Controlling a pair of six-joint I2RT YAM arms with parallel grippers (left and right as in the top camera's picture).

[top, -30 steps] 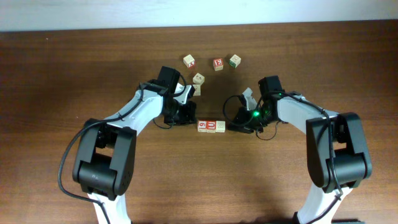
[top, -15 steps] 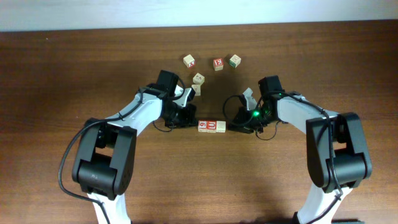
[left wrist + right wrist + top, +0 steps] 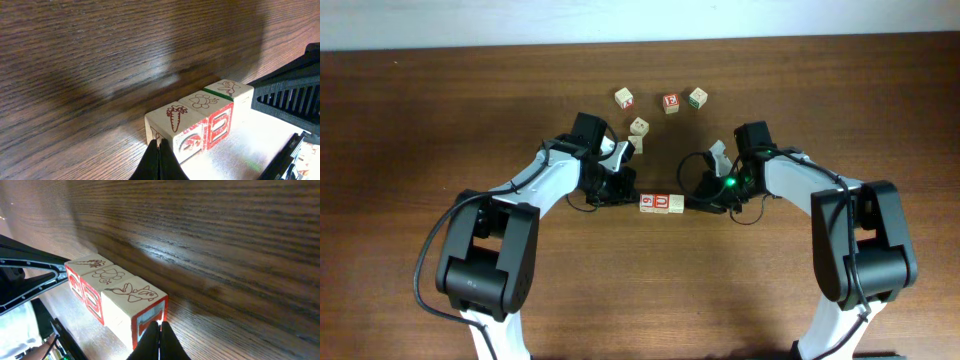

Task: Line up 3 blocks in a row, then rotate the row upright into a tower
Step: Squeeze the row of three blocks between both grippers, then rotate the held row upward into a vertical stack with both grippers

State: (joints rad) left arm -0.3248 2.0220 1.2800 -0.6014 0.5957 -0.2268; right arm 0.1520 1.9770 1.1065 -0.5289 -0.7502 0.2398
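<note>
Lined up touching, mid-table: three light-wood alphabet cubes (image 3: 660, 203); at the row's 9 o'clock end, left gripper (image 3: 159, 159) pinched together, empty; at 3 o'clock, right gripper (image 3: 159, 337) likewise together; towards 12 o'clock, spare wooden cubes (image 3: 670, 102)

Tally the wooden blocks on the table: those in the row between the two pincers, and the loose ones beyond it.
Blocks in the row: 3
Loose blocks beyond: 4
Total: 7, not counting a pale shape beside the left arm that may be another block.
</note>
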